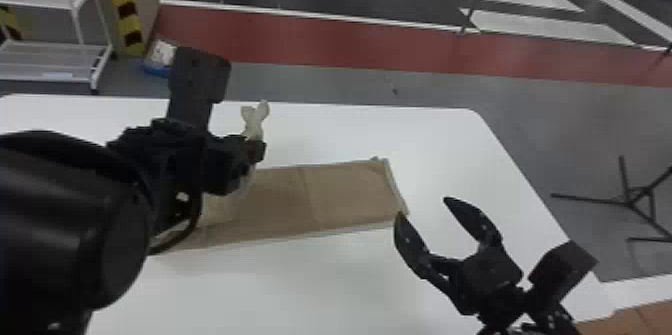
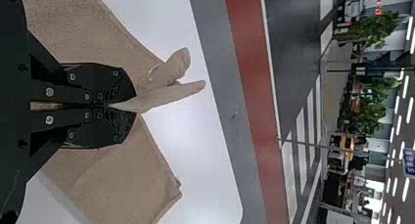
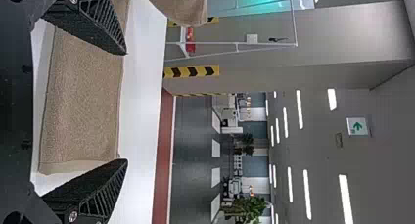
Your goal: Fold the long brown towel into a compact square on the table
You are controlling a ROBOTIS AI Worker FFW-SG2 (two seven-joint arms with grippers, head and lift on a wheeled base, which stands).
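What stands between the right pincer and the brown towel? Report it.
Nothing visible does: the open right pincer hangs by the right-hand end of the brown towel, above the white table.

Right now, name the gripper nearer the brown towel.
Left: the left gripper is shut on the towel, while the right gripper hangs open near its right-hand end.

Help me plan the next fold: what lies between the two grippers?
In the head view, a flat stretch of the brown towel lies between them, on the white table.

Brown towel point(image 1: 350, 194) | stretched along table point(image 1: 310, 284) | partly lifted (pinched into points)
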